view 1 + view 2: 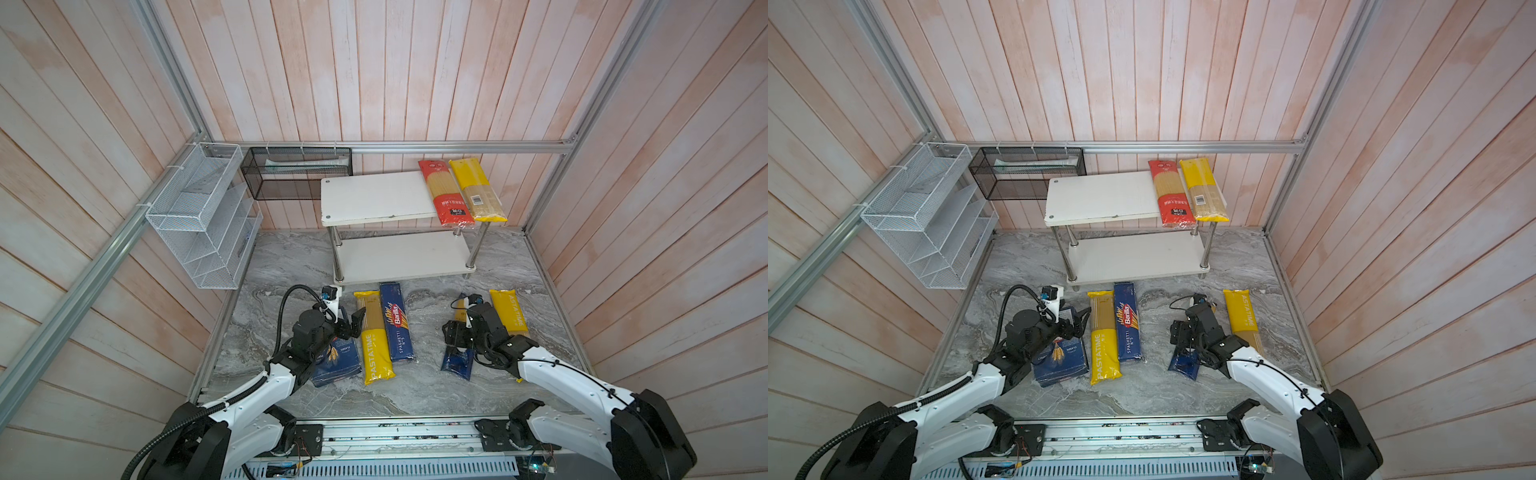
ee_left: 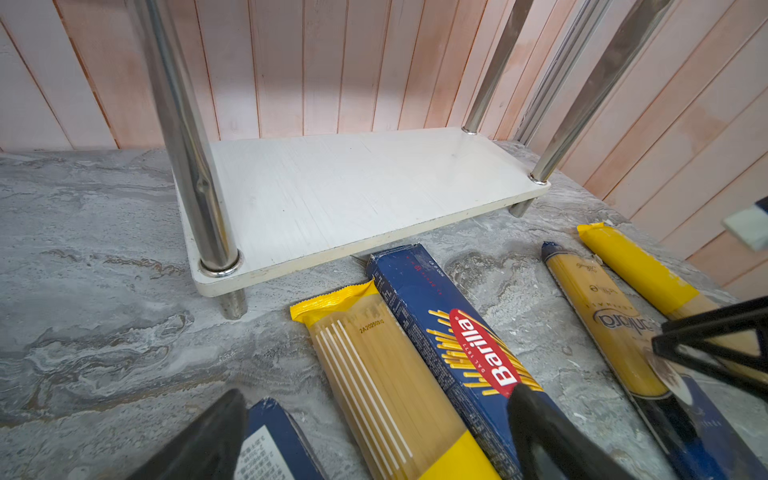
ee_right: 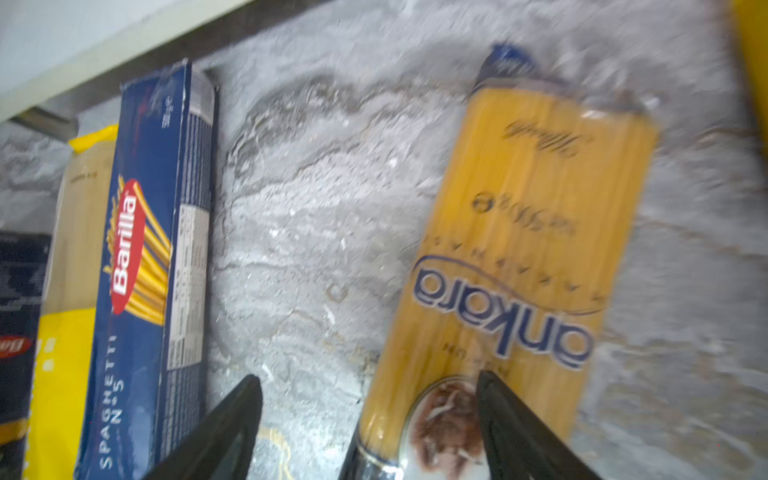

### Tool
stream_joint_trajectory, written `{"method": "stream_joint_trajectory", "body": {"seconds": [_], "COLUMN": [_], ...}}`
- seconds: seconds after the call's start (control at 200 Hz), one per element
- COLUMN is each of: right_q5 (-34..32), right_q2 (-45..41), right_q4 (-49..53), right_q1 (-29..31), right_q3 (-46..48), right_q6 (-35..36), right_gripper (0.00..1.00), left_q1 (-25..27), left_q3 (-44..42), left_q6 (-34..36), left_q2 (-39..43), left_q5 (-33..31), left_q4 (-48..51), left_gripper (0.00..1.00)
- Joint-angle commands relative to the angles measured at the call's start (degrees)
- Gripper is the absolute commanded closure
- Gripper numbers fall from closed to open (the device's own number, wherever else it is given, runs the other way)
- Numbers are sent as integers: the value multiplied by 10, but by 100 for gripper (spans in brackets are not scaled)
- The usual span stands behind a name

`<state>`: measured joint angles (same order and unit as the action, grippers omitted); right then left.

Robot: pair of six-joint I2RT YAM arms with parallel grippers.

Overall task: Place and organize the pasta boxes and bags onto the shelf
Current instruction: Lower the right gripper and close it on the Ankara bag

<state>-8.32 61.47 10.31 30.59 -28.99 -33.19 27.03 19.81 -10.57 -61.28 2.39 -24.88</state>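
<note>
The shelf [image 1: 374,195] stands at the back, with a red bag [image 1: 446,193] and a yellow bag [image 1: 478,189] lying on the right end of its top board. Its lower board [image 2: 353,187] is bare. On the marble lie the wide Barilla box [image 1: 338,359], a PASTATIME bag [image 1: 374,336], the Spaghetti box [image 1: 397,326], a gold-and-dark-blue bag [image 3: 519,249] and another PASTATIME bag [image 1: 509,313]. My left gripper [image 2: 374,436] hovers open over the first PASTATIME bag. My right gripper [image 3: 370,415] is open low over the gold bag's edge, holding nothing.
A white wire-mesh organizer [image 1: 203,212] hangs on the left wall. A black mesh basket [image 1: 297,172] hangs on the back rail beside the shelf. Plank walls and aluminium frame rails close the marble table on three sides.
</note>
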Motion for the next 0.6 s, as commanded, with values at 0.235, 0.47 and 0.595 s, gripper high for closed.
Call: {"method": "stream_joint_trajectory", "body": {"seconds": [0.235,0.47,0.595], "right_q5": [5,52,104], "right_q2": [-34,51,105], "right_q4": [-59,-99,-110], "right_q1": [-128,-152,-152], "right_q3": [54,36,15], "right_q6": [16,39,56], "right_gripper": [17,16,16], "left_q1": [0,0,0], "left_q3": [-4,-6,-7], "left_q6": [1,0,-1], "left_q2": [5,12,15], "left_q5": [-12,-6,-3], "left_q4": [-5,-4,-4], "left_gripper": [0,0,0]}}
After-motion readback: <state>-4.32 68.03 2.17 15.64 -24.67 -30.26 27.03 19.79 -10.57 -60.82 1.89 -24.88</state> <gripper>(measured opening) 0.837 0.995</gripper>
